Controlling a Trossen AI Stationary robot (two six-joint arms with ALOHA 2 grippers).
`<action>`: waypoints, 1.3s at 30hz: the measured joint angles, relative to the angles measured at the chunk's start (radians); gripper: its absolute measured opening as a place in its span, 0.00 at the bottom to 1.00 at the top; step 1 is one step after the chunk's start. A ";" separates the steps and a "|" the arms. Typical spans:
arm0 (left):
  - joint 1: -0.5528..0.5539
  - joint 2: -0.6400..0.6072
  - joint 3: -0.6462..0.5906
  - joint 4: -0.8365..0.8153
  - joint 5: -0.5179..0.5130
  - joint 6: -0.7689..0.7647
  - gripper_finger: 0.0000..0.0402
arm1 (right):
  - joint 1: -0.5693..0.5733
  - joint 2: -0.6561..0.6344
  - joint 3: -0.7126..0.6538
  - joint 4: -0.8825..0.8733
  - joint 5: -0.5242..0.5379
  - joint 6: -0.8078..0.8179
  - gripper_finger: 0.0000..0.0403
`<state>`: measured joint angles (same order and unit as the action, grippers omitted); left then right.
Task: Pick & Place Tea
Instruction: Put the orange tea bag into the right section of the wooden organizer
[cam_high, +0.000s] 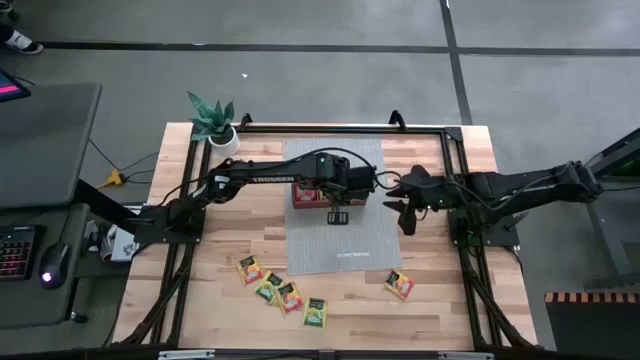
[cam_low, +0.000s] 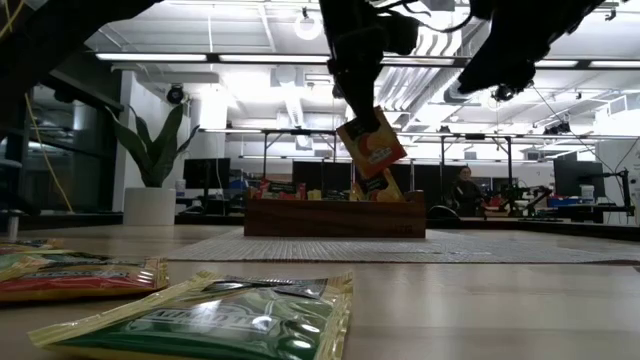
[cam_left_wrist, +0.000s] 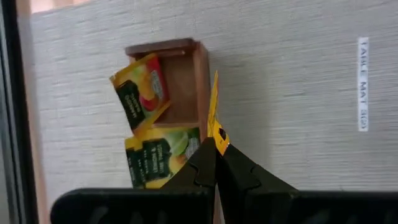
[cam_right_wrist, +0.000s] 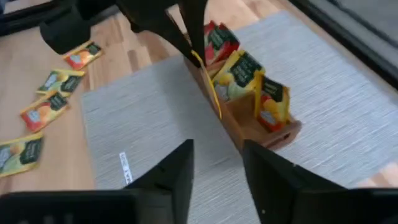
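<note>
Now: left arm holds a tea packet over the tray

Left gripper (cam_high: 337, 212) sits above the grey mat (cam_high: 350, 245), just at the near side of the wooden tray (cam_high: 300, 197). Its fingers (cam_left_wrist: 202, 165) are pinched narrow on a yellow tea packet (cam_left_wrist: 214, 124), gripped by one edge and hanging off the surface; low view shows the same packet (cam_low: 371, 141) tilted in the air above the tray (cam_low: 335, 217). Edge-on in the left wrist view, so label not readable there.

Tray already has packets: red ones at one end (cam_right_wrist: 219, 38), a yellow-green one in the middle (cam_right_wrist: 239, 71), a yellow one in the end compartment (cam_right_wrist: 270, 102). They lean, not flat.

Right gripper (cam_high: 404, 205) hovers just beside the tray's other side, near the left gripper but apart from it. Its fingers (cam_right_wrist: 174, 177) are partly open, nothing between them.

Loose packets on the bare desk (cam_high: 450, 300), well apart from the tray: a cluster of four toward the front-left (cam_high: 282, 292), one alone front-right (cam_high: 399, 285). Low view shows a green one closest to the camera (cam_low: 225, 320) and a red-orange one beside it (cam_low: 85, 275).

Potted plant (cam_high: 215, 120) at the back-left corner of the desk.
</note>
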<state>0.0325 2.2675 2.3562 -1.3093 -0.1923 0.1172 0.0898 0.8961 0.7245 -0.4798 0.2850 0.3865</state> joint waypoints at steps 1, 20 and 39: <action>-0.001 -0.005 0.000 -0.010 -0.003 -0.005 0.00 | -0.019 0.000 -0.013 0.022 -0.030 -0.011 0.35; -0.016 -0.079 0.000 0.036 0.047 -0.018 0.00 | -0.171 0.070 -0.221 0.635 -0.266 -0.117 0.44; -0.015 -0.079 0.000 -0.003 0.051 -0.042 0.00 | -0.187 0.307 -0.052 0.627 -0.356 -0.220 0.40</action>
<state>0.0177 2.1883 2.3562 -1.3121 -0.1410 0.0750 -0.0969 1.2034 0.6724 0.1470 -0.0707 0.1666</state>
